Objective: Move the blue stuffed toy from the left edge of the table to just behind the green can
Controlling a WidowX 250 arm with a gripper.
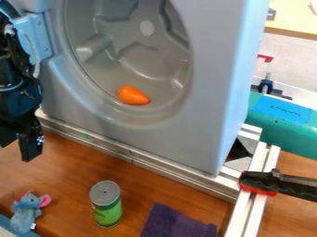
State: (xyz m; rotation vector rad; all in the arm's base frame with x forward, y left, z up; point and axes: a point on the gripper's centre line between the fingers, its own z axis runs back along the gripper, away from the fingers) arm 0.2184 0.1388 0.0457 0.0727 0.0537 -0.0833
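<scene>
The black gripper (17,144) hangs at the left edge, in front of the grey toy washer's left side and above the wooden table. Its fingers stand apart with nothing seen between them. An orange toy carrot or similar piece (133,95) lies inside the washer's round drum (147,60). Below the gripper, a blue-grey plush mouse (27,211) with pink ears sits at the lower left. A green can with a grey top (106,204) stands upright to the mouse's right, and a folded purple cloth (176,224) lies at the bottom edge.
The washer's body (213,92) rises behind a metal rail (133,155) along its base. A black and red clamp (275,183) grips the rail frame at the right. Beyond it is a teal container (282,127). A blue edge (7,227) shows at the bottom left corner.
</scene>
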